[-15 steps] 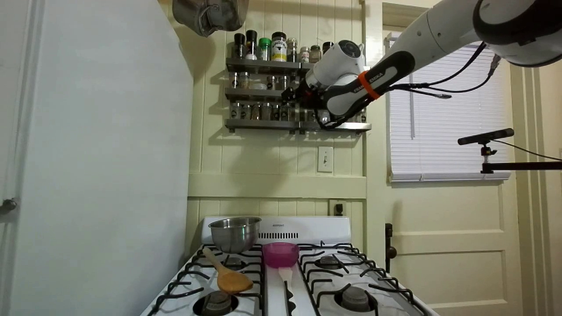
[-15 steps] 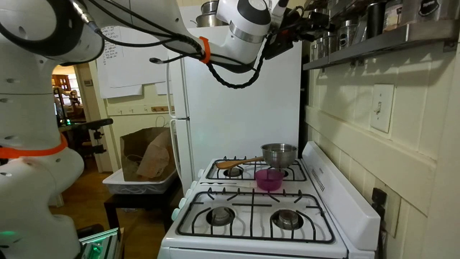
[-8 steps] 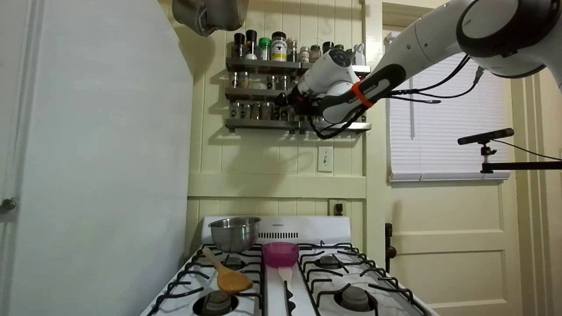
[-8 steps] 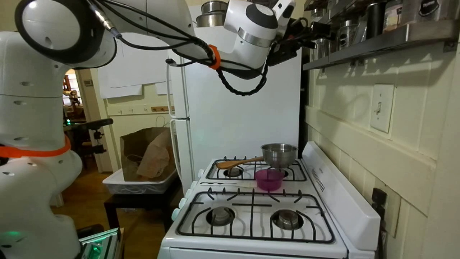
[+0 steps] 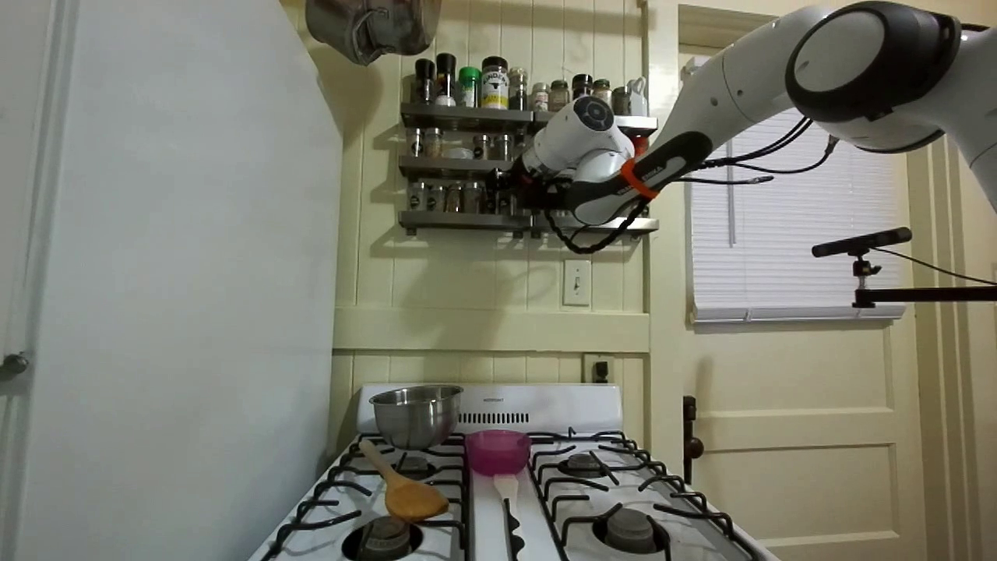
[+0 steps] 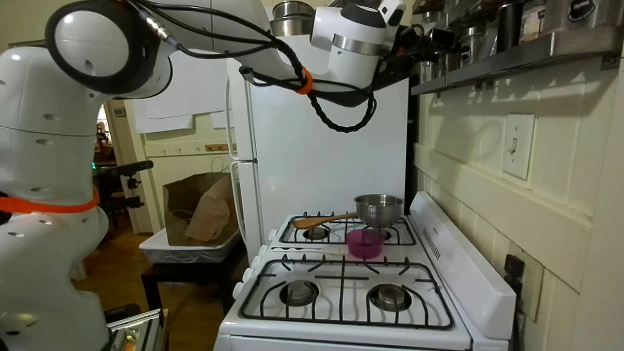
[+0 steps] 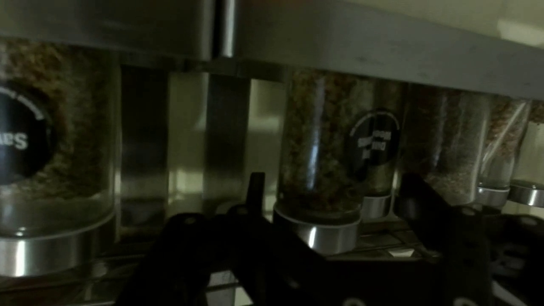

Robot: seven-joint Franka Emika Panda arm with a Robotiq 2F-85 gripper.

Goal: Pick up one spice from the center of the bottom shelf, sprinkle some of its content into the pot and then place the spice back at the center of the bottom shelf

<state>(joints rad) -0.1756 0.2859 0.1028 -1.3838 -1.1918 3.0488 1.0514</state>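
Observation:
The wrist view is upside down. My gripper is open at the bottom shelf, with a spice jar with a silver lid between its fingers. The fingers do not appear closed on it. In an exterior view my gripper is in front of the jars near the middle of the bottom shelf. It also reaches the shelf edge in an exterior view. The silver pot stands on the back burner; it also shows in an exterior view.
Neighbouring jars stand on the same shelf, several more close on the other side. The middle shelf hangs just above. A pink cup and a wooden spoon lie near the pot. A fridge stands beside the stove.
The arm has moved closer to the wall rack and slightly down, and the gripper has come in to the bottom shelf jars. The pot, cup and spoon have not moved.

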